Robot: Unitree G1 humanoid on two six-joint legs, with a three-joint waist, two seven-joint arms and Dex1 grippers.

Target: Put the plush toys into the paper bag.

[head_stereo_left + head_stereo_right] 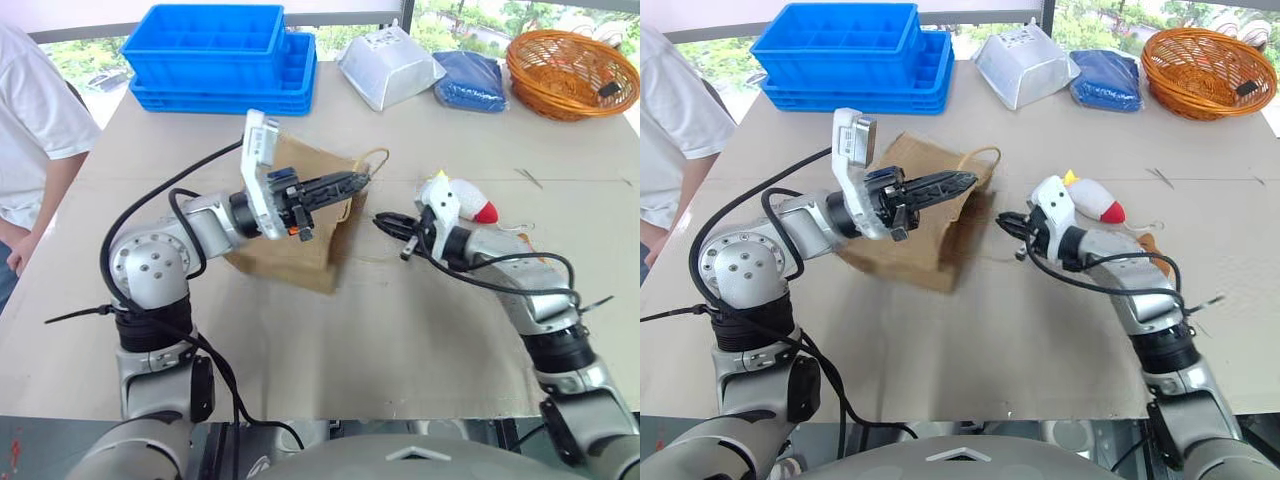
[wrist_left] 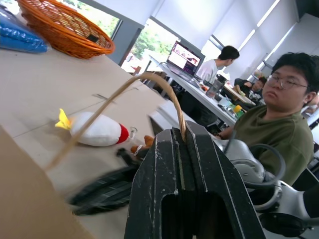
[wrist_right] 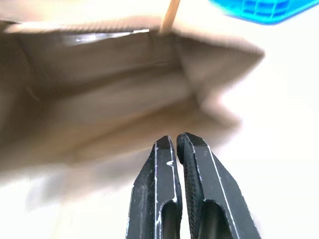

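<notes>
We start at the left edge of the table (image 1: 300, 340), where a person in a white shirt (image 1: 35, 130) stands. Near the far left corner sit stacked blue trays (image 1: 215, 55). In the middle of the table lies the paper bag (image 1: 300, 255), on its side with its mouth facing the right edge. Our left gripper (image 1: 352, 182) is pinched tight on one of the bag's twine handles (image 1: 375, 160), lifting the top of the mouth so the bag stays open. Just to the right, our right gripper (image 1: 385, 222) is squeezed closed with nothing in it, and it points at the bag's mouth from close by. Its own camera looks into the bag, and we see no toy in there. Behind that arm, nearer the right edge, the white rocket toy (image 1: 470, 205) lies on the table, a little way from the bag. A small brown bit shows next to the arm; it may be the bear toy, but we cannot tell. Along the far edge sit a white bag (image 1: 390, 65), a blue cloth (image 1: 472, 78) and an orange basket (image 1: 565, 65). So the bag is held open, but we think both toys still have to go in.
</notes>
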